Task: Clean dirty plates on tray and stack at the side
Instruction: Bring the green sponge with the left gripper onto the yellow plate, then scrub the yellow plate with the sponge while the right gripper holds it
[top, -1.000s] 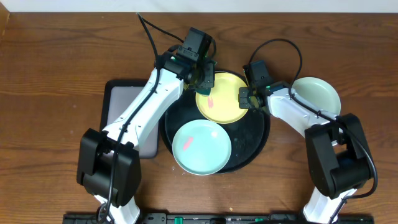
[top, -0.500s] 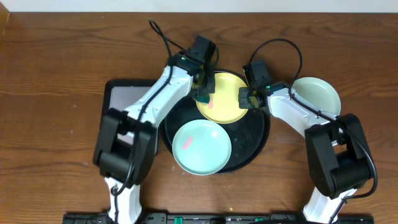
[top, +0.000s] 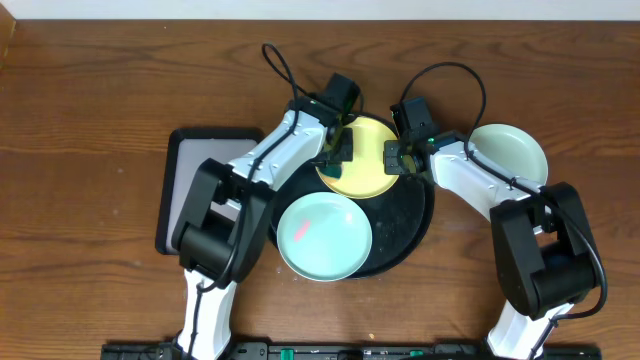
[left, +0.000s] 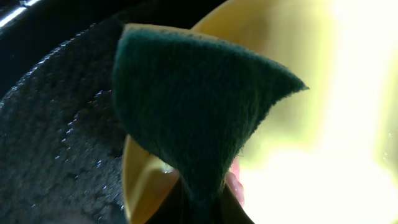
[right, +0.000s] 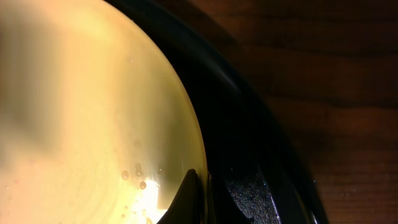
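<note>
**Sponge is now coming down on the yellow plate's smear**

Over the last second the left arm has been coming almost straight down onto the left part of the yellow plate (top: 372, 168). The left claw (top: 338, 152) is now sitting over the spot where the plate's pink mark was showing a moment ago. It is gripping a dark green sponge (left: 199, 106), closed tight on it. In the left wrist view the sponge is hanging over the plate's edge, with a sliver of pink (left: 235, 184) peeking out just beside its lower corner.

The right claw (top: 396, 158) is not moving. It is staying closed on the yellow plate's right rim, one finger inside the rim and one outside, bracing the plate.

The yellow plate is lying on the far part of the round black tray (top: 415, 228). A mint plate (top: 335, 245) is resting on the tray's near edge, with its own pink smear (top: 303, 228) untouched. A second mint plate (top: 507, 152) is sitting off the tray on the worktop (top: 90, 120) at the right, looking clean. The rectangular tray (top: 190, 170) at the left is playing no part.

By my reading, the wiping of the yellow plate is just beginning. One plate appears done, one is being scrubbed and one is waiting, so the task is perhaps a third along.
</note>
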